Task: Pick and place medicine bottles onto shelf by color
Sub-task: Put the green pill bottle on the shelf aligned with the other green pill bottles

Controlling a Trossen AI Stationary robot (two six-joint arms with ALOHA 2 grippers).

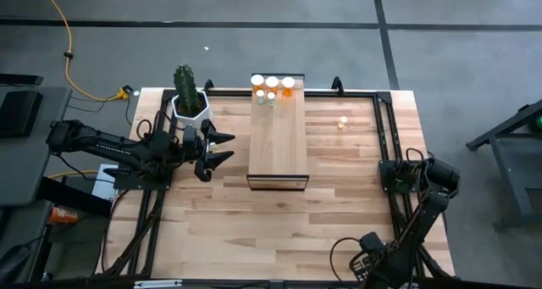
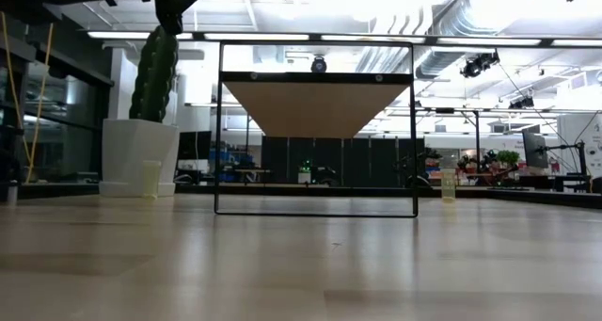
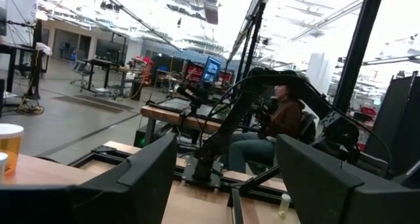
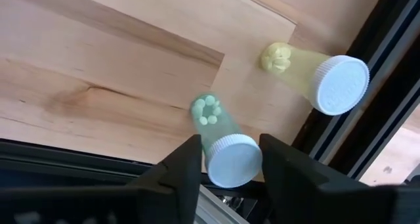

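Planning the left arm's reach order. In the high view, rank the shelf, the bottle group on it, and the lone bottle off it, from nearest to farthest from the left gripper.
1. shelf: just beside the left gripper, toward the middle.
2. bottle group: on the shelf's far end.
3. lone bottle: past the shelf, on the right arm's side.

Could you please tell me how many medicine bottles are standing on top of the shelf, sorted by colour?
Orange medicine bottles: 3
Small pale green medicine bottles: 2
Total on the shelf: 5
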